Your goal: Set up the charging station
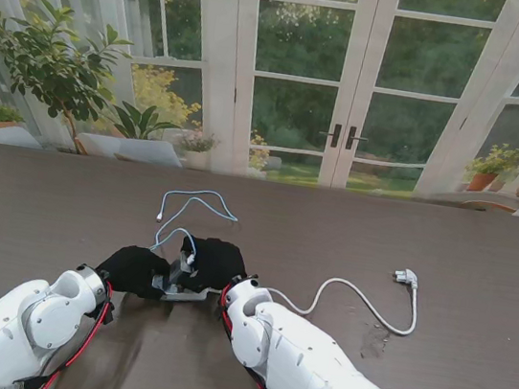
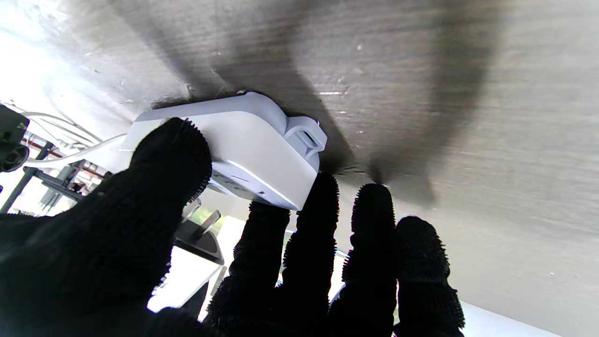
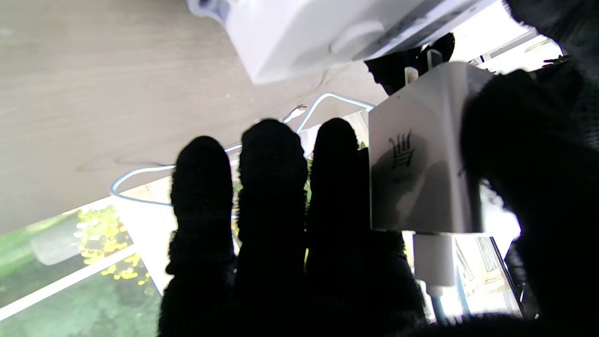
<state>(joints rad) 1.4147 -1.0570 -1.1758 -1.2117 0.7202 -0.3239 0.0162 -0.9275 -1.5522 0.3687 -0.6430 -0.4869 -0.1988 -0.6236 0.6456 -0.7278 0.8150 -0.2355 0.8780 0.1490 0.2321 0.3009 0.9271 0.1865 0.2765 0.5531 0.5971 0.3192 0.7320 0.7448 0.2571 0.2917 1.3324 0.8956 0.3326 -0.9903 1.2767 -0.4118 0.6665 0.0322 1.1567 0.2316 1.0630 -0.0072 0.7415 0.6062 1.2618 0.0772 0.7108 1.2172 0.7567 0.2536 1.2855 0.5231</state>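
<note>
Low in the stand view's centre, the left hand (image 1: 133,269) clamps the power strip (image 1: 181,285) flat on the table (image 1: 465,248). The right hand (image 1: 214,261) pinches the charger (image 3: 421,154) between thumb and fingers, prongs just short of the strip. Rigid, light, smooth plastic; best gripped by its flat sides. Its pale cable (image 1: 195,207) trails toward upper centre.

The power strip (image 1: 179,283) lies between both hands; its plug (image 1: 406,277) lies far right.
</note>
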